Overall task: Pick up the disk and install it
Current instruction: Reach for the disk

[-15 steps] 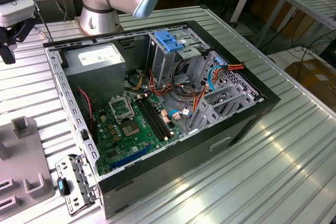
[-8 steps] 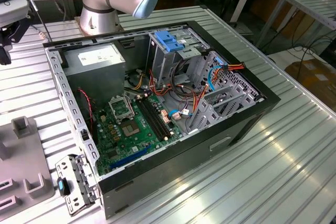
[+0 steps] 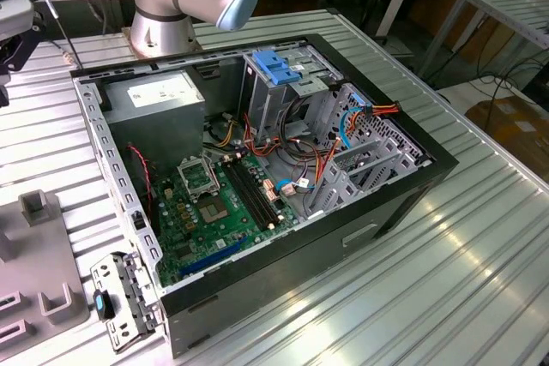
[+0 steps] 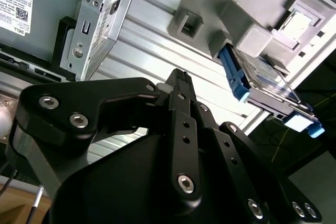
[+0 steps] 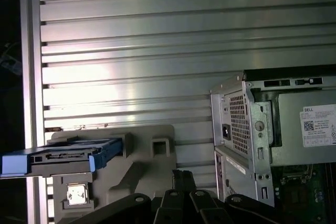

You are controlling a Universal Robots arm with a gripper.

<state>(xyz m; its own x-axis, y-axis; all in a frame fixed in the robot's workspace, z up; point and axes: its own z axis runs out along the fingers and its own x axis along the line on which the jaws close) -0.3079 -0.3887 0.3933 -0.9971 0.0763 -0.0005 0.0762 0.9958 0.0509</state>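
Observation:
The disk [image 5: 58, 157], a silver drive in a blue plastic frame, sits in a grey holder [image 5: 142, 150] on the slatted table beside the open computer case. In the second wrist view the disk [image 4: 260, 80] rests on edge in the same holder [image 4: 247, 30], its blue frame toward me. My gripper [image 4: 179, 73] hangs over the table between the holder and the case, well apart from the disk. Its black fingertips [image 5: 181, 178] are pressed together with nothing between them.
The open computer case [image 3: 257, 169] lies on its side on the slatted metal table [image 3: 446, 272], with a green mainboard, cables, a grey power supply [image 3: 163, 100] and a silver cage with a blue handle [image 3: 279, 70]. The arm's base [image 3: 171, 6] stands behind it. Grey holder blocks [image 3: 39, 255] sit at the exterior view's left.

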